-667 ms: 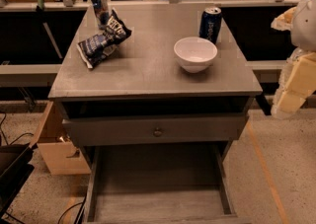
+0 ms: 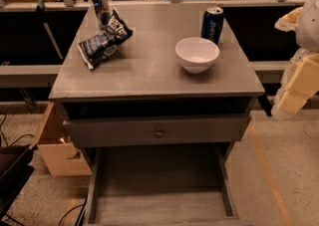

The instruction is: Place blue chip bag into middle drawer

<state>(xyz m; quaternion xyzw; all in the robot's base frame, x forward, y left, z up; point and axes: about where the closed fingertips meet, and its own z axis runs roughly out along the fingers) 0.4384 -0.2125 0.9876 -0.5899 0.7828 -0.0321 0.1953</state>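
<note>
The blue chip bag (image 2: 103,41) lies crumpled on the back left of the grey cabinet top (image 2: 149,73), leaning by a blue can (image 2: 101,7). The middle drawer (image 2: 159,190) stands pulled open at the bottom of the view, and its plank floor is bare. My arm and gripper (image 2: 294,90) hang at the right edge of the view, beside the cabinet's right side, higher than its top and well away from the bag.
A white bowl (image 2: 197,54) sits right of centre on the top, with a second blue can (image 2: 213,24) behind it. A closed drawer front with a round knob (image 2: 159,133) is above the open drawer. A cardboard box (image 2: 55,145) stands on the floor at the left.
</note>
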